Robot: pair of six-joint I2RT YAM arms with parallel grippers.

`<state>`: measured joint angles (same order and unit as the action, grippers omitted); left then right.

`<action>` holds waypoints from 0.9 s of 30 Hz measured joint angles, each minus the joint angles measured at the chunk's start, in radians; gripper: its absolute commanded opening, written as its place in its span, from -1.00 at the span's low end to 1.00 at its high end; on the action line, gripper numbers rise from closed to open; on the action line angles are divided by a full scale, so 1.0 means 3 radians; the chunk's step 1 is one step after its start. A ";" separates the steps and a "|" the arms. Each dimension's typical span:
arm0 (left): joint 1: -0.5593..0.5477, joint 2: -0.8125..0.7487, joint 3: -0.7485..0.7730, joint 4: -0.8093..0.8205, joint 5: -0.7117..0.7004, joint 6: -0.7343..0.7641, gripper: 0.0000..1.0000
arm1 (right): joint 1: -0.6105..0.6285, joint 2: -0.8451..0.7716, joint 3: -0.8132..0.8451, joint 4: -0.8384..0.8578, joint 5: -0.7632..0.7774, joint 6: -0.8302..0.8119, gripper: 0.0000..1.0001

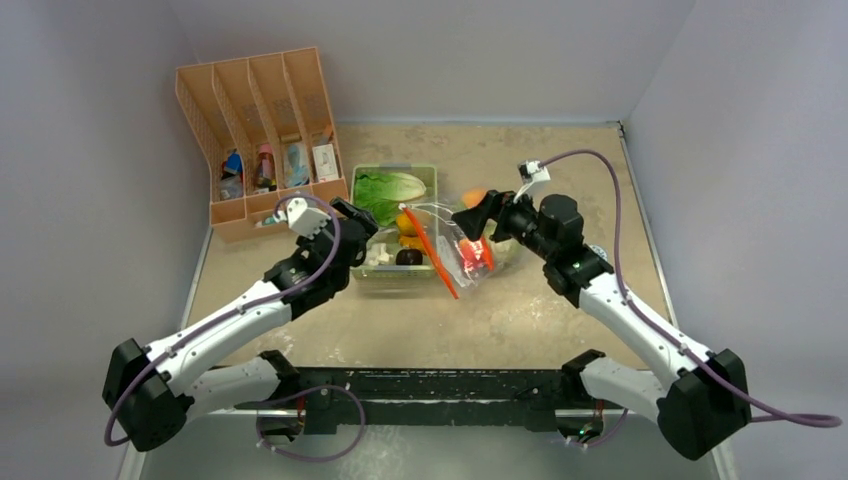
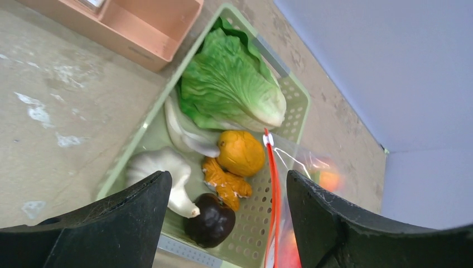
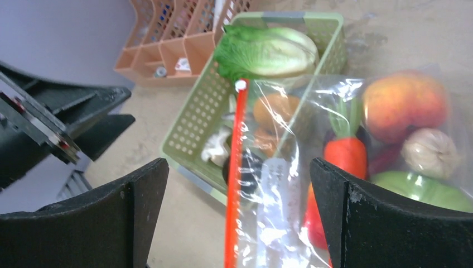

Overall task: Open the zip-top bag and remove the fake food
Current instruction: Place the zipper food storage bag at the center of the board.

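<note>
The zip-top bag point(image 1: 478, 255) lies against the right side of the pale-green tray point(image 1: 395, 168), its orange-red zip strip point(image 1: 432, 255) running diagonally. Through the plastic I see fake food: a peach point(image 3: 404, 106), a carrot point(image 3: 346, 156), a beige piece point(image 3: 429, 151), a green cabbage point(image 3: 424, 190) and a red chili point(image 3: 315, 220). My right gripper point(image 3: 240, 218) is open, and the zip strip point(image 3: 237, 167) lies beyond its fingertips, untouched. My left gripper point(image 2: 228, 218) is open at the tray's left side. There the strip point(image 2: 273, 195) runs beyond the fingers, not pinched.
The tray point(image 2: 290, 72) holds a long lettuce point(image 2: 234, 84), a yellow pepper point(image 2: 241, 152), a garlic bulb point(image 2: 159, 167), a ginger piece point(image 2: 226, 184) and a dark round piece point(image 2: 212, 220). An orange file organiser point(image 1: 262, 120) stands at the back left. Grey walls enclose the table.
</note>
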<state>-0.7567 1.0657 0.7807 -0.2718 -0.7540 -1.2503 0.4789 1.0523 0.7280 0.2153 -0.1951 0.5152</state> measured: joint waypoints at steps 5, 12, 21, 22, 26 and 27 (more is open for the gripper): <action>0.0008 -0.0219 -0.0031 -0.0175 -0.0189 -0.0017 0.52 | -0.0075 0.0211 -0.0102 0.0516 -0.0178 0.0525 0.74; 0.0008 -0.0388 -0.0036 -0.0334 -0.0292 -0.0019 0.52 | -0.0031 0.0931 0.0191 0.0408 -0.0490 0.0566 0.38; 0.0008 -0.0621 -0.0051 -0.0422 -0.0429 -0.0019 0.52 | 0.0905 0.1562 0.1405 -0.0894 0.0701 -0.0188 0.16; 0.0008 -0.0640 -0.0051 -0.0437 -0.0446 -0.0020 0.52 | 0.0968 0.1593 0.1436 -0.0983 0.0796 -0.0220 0.12; 0.0008 -0.0707 -0.0055 -0.0476 -0.0528 -0.0020 0.52 | 0.1191 0.1715 0.1494 -0.1335 0.1127 -0.0333 0.01; 0.0008 -0.0715 -0.0055 -0.0476 -0.0544 -0.0020 0.52 | 0.1228 0.1752 0.1499 -0.1423 0.1195 -0.0352 -0.01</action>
<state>-0.7544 0.8513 0.7643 -0.4145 -0.9173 -1.2564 0.8474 1.5780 1.1778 -0.2115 0.1635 0.4095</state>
